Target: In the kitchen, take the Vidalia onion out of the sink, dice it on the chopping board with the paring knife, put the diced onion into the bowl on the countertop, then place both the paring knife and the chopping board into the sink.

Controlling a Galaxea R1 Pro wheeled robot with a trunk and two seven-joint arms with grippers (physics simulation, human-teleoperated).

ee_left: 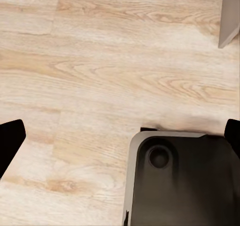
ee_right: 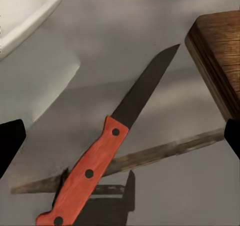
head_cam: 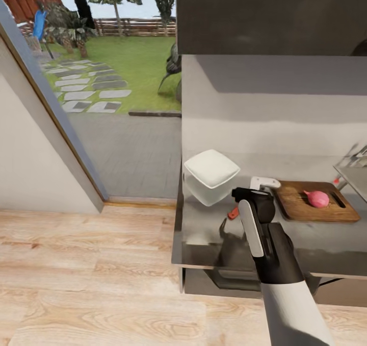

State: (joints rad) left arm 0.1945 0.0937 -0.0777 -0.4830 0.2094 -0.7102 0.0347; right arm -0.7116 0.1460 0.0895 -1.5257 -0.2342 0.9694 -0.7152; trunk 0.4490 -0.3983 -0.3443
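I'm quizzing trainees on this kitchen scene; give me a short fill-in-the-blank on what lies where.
The pink onion rests on the ____.
The paring knife has a ____ handle.
The knife lies flat on the countertop between the board and the white ____.

Missing words: chopping board; red; bowl

Even daylight; glossy countertop (head_cam: pixel 204 223) mirrors; renders soft, slightly blurred.

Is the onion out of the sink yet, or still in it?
Out. The onion sits on the chopping board on the countertop, whole and uncut. The paring knife lies flat beside the board.
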